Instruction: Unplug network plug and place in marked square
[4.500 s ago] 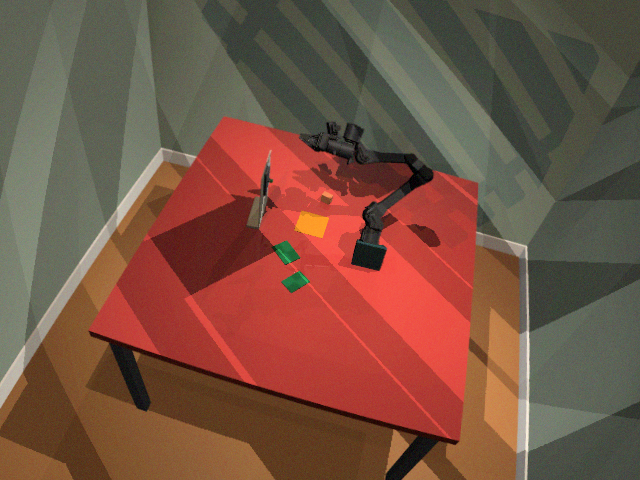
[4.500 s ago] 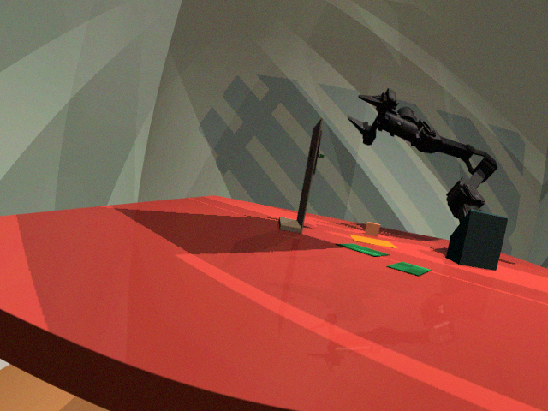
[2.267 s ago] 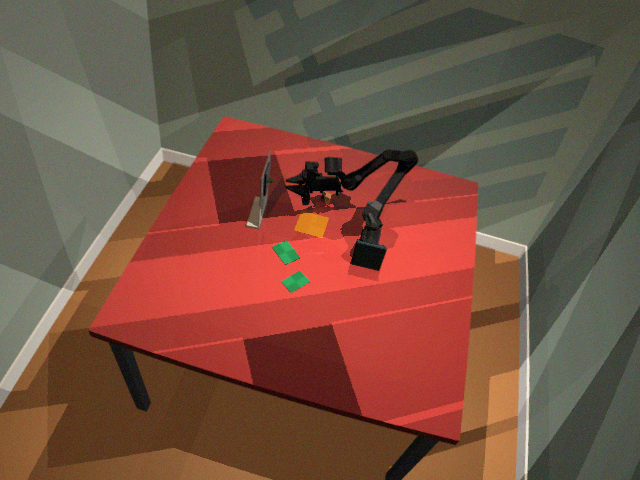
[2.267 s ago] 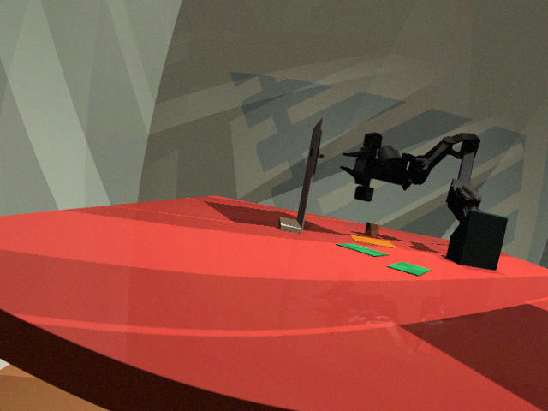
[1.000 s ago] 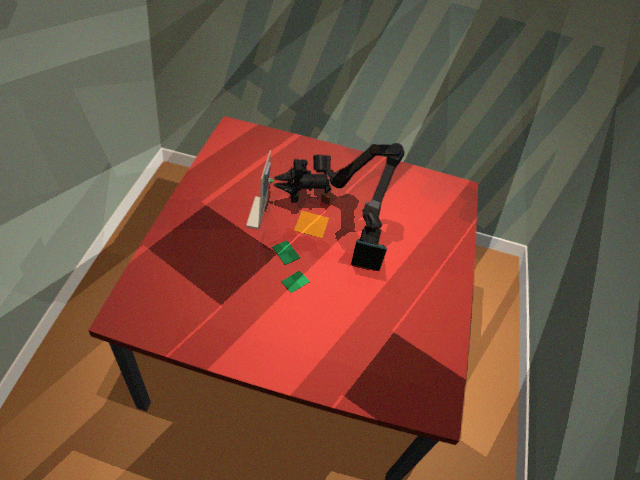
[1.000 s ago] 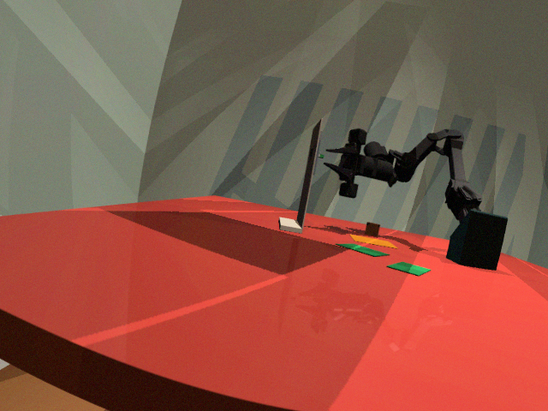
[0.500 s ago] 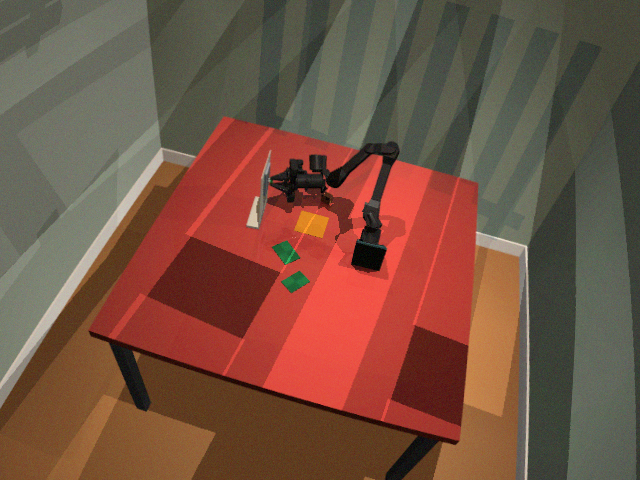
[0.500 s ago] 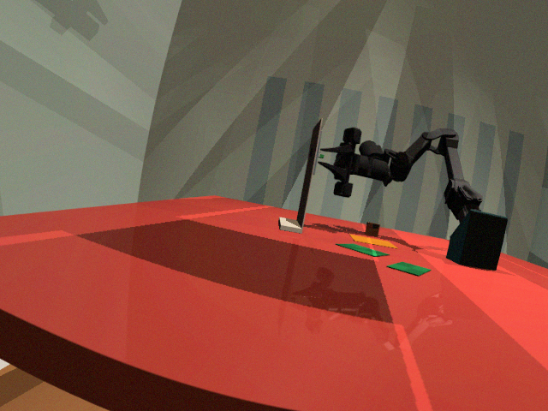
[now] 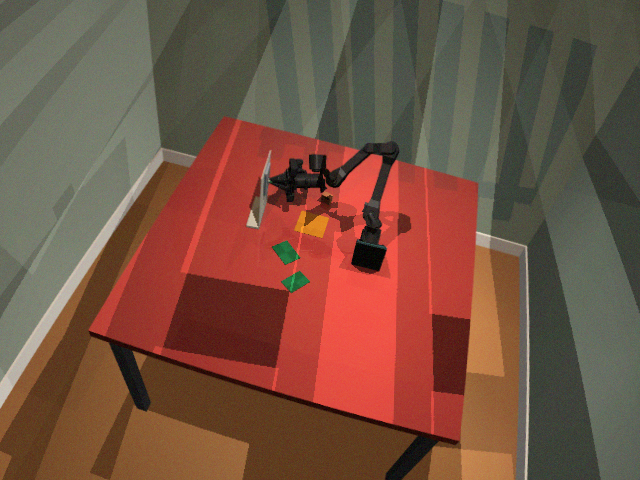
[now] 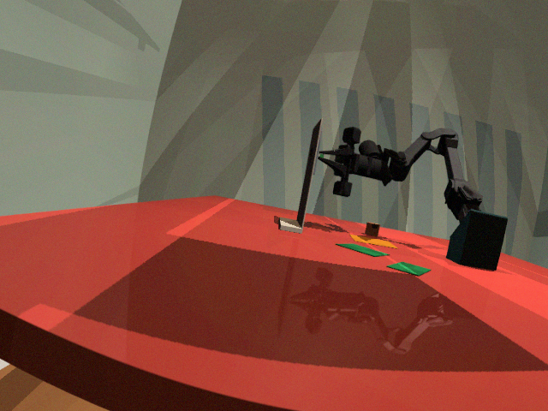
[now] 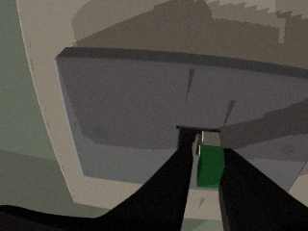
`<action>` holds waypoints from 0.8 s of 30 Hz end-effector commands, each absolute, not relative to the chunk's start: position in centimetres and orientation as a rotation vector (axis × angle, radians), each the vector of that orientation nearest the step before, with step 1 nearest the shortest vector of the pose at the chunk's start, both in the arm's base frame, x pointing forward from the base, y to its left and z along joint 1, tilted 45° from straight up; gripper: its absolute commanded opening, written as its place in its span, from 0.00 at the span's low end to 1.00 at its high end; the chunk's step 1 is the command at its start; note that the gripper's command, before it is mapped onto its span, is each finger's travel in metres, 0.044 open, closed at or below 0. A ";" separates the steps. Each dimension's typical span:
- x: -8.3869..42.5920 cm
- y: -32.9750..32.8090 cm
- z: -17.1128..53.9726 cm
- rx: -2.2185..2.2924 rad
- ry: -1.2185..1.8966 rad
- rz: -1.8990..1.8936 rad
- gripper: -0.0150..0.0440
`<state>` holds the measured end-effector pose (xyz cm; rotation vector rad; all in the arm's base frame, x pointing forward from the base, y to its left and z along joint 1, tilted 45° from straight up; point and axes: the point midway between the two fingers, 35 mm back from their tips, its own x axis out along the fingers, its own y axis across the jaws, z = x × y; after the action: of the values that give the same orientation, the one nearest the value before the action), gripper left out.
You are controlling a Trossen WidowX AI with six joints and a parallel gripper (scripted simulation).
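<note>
- The upright panel [image 9: 262, 206] [image 10: 309, 176] [image 11: 47, 106] faces the arm, letting you pull straight back.
- Your green plug [image 10: 321, 155] [image 11: 211, 166] sits at the socket [image 11: 185, 139], its thin tab [image 11: 196, 143] towards the upper finger.
- Your gripper [image 9: 270, 180] [image 10: 319, 154] [image 11: 204, 157] is narrowly open around the plug, fingers above and below, presumably to squeeze the tab; whether both pads press, you can't tell.
- The orange square [image 9: 311, 224] [image 10: 373, 241] may be your put-down spot.
</note>
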<state>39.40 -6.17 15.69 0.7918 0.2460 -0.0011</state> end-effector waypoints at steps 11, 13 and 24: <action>39.4 -6.3 15.7 0.796 0.242 -0.007 0.25; 39.3 -6.2 15.7 0.796 0.242 -0.007 0.25; 38.7 -6.1 15.8 0.796 0.243 -0.007 0.25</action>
<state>39.00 -6.14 15.79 0.7913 0.2430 -0.0032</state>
